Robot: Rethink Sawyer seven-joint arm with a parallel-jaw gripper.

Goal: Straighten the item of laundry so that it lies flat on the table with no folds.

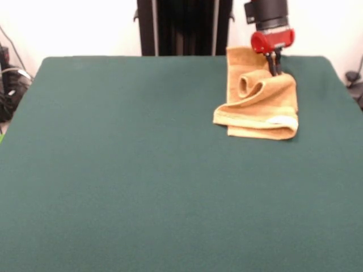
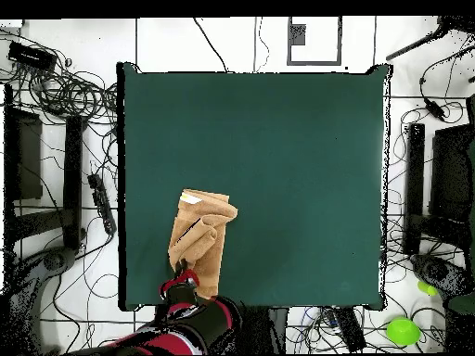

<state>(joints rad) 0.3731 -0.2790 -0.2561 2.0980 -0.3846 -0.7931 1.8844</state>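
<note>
1. The towel (image 1: 258,102) lies crumpled on the green bench (image 1: 142,187), close to the edge where the robot stands
2. In the front view it is at the far right part of the bench; in the overhead view it is at the lower left, near the bottom edge (image 2: 199,241)
3. The towel is folded over itself, with one rolled loop standing up in the middle and a flat strip reaching toward the robot's edge
4. A small white label (image 1: 282,120) shows on the end of the towel that is farthest from the robot
5. The arm comes down over the robot-side end of the towel, and the fingers (image 1: 275,67) reach to the cloth just beside the rolled loop
6. The two dark fingers stand close together and touch the towel, but it is not possible to tell if they pinch the cloth
7. In the overhead view the fingers (image 2: 183,275) are at the towel's lower end
</note>
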